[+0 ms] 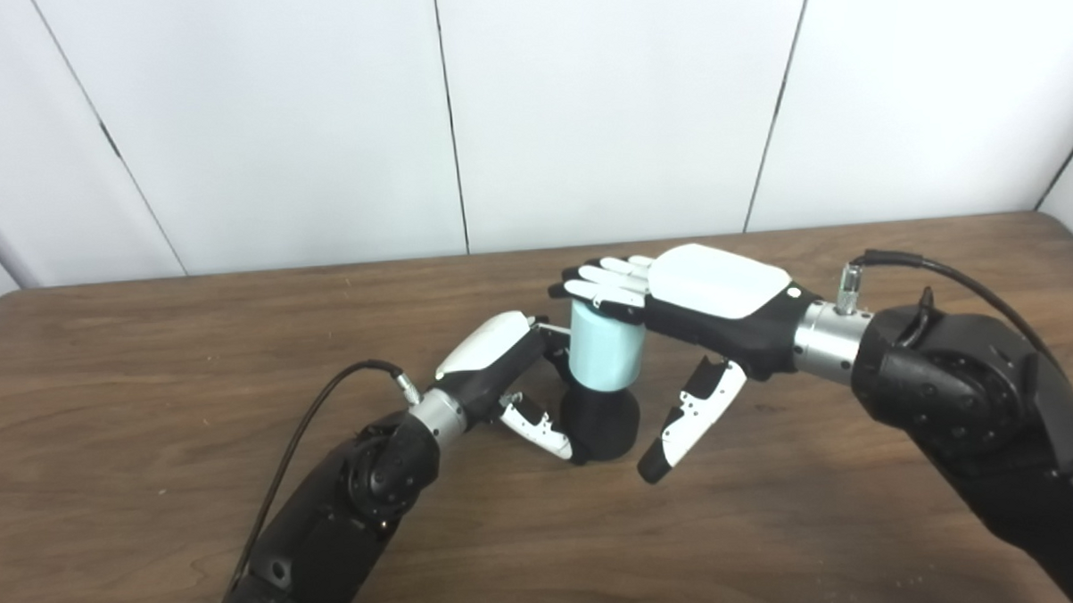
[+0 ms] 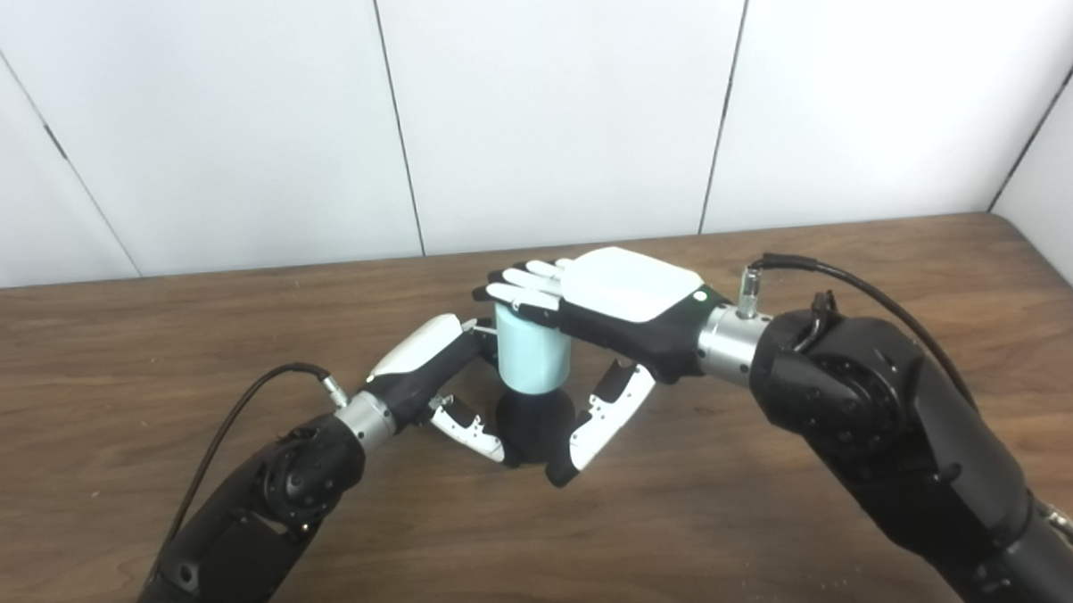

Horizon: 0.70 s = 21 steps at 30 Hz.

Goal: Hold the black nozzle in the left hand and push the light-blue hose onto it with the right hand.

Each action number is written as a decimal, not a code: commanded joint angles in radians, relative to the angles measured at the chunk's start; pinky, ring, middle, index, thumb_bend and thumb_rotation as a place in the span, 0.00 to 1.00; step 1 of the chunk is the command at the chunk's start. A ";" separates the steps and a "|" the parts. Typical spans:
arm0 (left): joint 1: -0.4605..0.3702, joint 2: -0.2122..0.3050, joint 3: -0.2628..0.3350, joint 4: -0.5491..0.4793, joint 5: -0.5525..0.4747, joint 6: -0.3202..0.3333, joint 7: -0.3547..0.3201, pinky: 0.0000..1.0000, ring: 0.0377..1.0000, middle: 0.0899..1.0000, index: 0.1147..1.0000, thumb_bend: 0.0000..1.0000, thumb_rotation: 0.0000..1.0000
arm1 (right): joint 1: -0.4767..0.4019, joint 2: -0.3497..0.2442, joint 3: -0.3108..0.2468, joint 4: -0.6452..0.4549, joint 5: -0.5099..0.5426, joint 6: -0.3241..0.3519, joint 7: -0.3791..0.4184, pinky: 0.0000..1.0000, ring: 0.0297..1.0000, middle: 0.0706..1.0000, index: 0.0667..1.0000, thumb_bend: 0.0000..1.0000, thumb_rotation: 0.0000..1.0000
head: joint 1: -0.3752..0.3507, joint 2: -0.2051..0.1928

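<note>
The light-blue hose [image 1: 603, 351] already sits upright on the black nozzle [image 1: 601, 421] mid-table, the left hand [image 1: 503, 365] clasping the nozzle, the right hand [image 1: 697, 305] flat atop the hose with thumb splayed, so seemingly only final pressing remains.

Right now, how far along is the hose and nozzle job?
Mostly done, it seems: the light-blue hose stands upright on top of the black nozzle, which rests on the table. In hand: the left hand holds the nozzle, and the right hand has its fingers laid over the hose's top. Left: whether it is fully seated isn't visible, then letting go.
</note>
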<state>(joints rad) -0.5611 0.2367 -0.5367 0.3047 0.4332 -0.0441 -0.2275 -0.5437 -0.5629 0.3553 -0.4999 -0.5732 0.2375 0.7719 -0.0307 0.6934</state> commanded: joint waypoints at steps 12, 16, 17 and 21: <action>0.040 0.019 -0.035 0.041 0.032 0.054 -0.102 1.00 0.60 0.45 0.41 0.53 0.00 | 0.020 -0.022 0.038 -0.014 -0.028 0.037 0.057 1.00 0.98 1.00 0.97 0.92 0.72 | 0.001 0.005; 0.033 0.019 -0.026 0.051 0.028 0.054 -0.099 1.00 0.61 0.45 0.41 0.52 0.00 | 0.028 -0.019 0.046 -0.031 -0.027 0.036 0.064 1.00 0.98 1.00 0.96 0.92 0.73 | -0.001 0.006; 0.034 0.019 -0.023 0.048 0.027 0.058 -0.100 1.00 0.61 0.45 0.41 0.52 0.00 | 0.028 -0.018 0.046 -0.034 -0.023 0.038 0.066 1.00 0.98 1.00 0.96 0.92 0.73 | -0.001 0.006; 0.040 0.013 -0.015 0.042 0.023 0.072 -0.104 1.00 0.62 0.45 0.41 0.52 0.00 | 0.029 -0.009 0.049 -0.030 0.003 0.033 0.064 1.00 0.98 1.00 0.96 0.92 0.73 | -0.001 0.007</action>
<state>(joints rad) -0.5633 0.2368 -0.5237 0.3042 0.4315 -0.0438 -0.2441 -0.5373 -0.5625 0.3769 -0.5300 -0.6024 0.2661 0.7719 -0.0307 0.6995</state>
